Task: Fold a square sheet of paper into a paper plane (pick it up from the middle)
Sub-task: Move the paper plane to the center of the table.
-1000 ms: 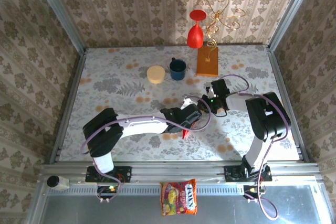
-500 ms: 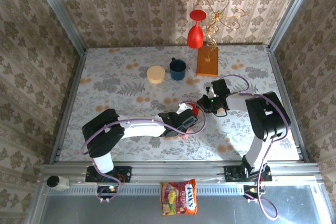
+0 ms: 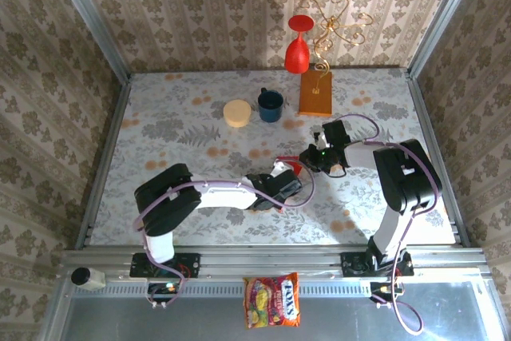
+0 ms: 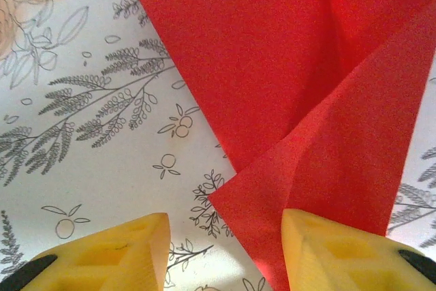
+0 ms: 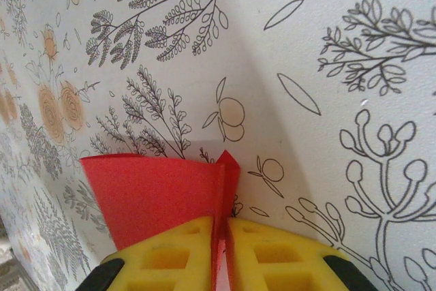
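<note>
Your right gripper [image 5: 219, 230] pinches a raised fold of the thin, bright red, creased sheet of paper [image 5: 153, 189]. Your left gripper [image 4: 225, 226] holds nothing, its jaws parted, and the sheet lies flat just ahead of them with 1 flap reaching 1 finger. Pull the 2 grippers apart and the sheet may tear, slip free or crease crookedly; the left arm [image 3: 223, 193] stretches low toward the right arm [image 3: 403, 177], which folds back at its elbow.

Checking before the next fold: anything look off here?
Only one thing: a snack bag lies off the table, on the metal ledge at the near edge. The red paper looks creased but untorn, pinched in the right gripper, with the left gripper open over its corner.
</note>
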You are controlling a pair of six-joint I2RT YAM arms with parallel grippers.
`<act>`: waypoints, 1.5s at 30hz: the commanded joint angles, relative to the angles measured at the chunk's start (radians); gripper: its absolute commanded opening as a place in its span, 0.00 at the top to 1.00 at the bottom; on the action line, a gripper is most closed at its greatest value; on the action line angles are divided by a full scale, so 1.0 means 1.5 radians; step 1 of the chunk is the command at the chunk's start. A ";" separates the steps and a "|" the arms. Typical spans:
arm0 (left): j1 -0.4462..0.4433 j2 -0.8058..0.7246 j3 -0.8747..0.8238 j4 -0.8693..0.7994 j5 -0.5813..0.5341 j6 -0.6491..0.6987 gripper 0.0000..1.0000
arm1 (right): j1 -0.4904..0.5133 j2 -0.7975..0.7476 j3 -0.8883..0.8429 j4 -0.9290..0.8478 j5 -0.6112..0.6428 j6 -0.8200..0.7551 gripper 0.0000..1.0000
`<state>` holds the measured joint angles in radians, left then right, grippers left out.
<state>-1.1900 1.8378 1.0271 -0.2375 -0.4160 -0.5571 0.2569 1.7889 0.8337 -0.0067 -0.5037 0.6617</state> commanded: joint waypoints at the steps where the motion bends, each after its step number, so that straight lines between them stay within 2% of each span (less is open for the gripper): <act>1: -0.014 0.018 0.025 -0.031 -0.019 0.006 0.54 | 0.019 0.063 -0.028 -0.002 0.032 0.003 0.85; 15: -0.042 -0.004 0.024 0.019 -0.019 0.022 0.46 | 0.018 0.071 -0.033 0.004 0.024 0.003 0.83; 21: -0.041 0.004 0.041 0.004 -0.039 0.009 0.46 | 0.018 0.061 -0.027 -0.002 0.011 0.001 0.70; 26: -0.031 -0.054 0.033 -0.017 -0.088 -0.028 0.41 | 0.013 0.009 -0.015 -0.032 0.004 -0.006 0.55; 30: -0.003 -0.117 0.000 -0.016 -0.090 -0.067 0.35 | 0.011 -0.053 -0.008 -0.074 0.008 -0.025 0.45; 37: 0.068 -0.193 -0.072 0.041 -0.023 -0.102 0.26 | 0.027 -0.143 -0.056 -0.103 0.022 -0.029 0.41; 45: 0.109 -0.168 -0.082 0.092 0.074 -0.103 0.24 | 0.047 -0.171 -0.113 -0.097 0.045 -0.029 0.48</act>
<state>-1.0378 1.5658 0.9031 -0.1486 -0.3801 -0.6895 0.3244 1.5433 0.6811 -0.1246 -0.4686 0.6304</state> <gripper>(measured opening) 0.759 0.518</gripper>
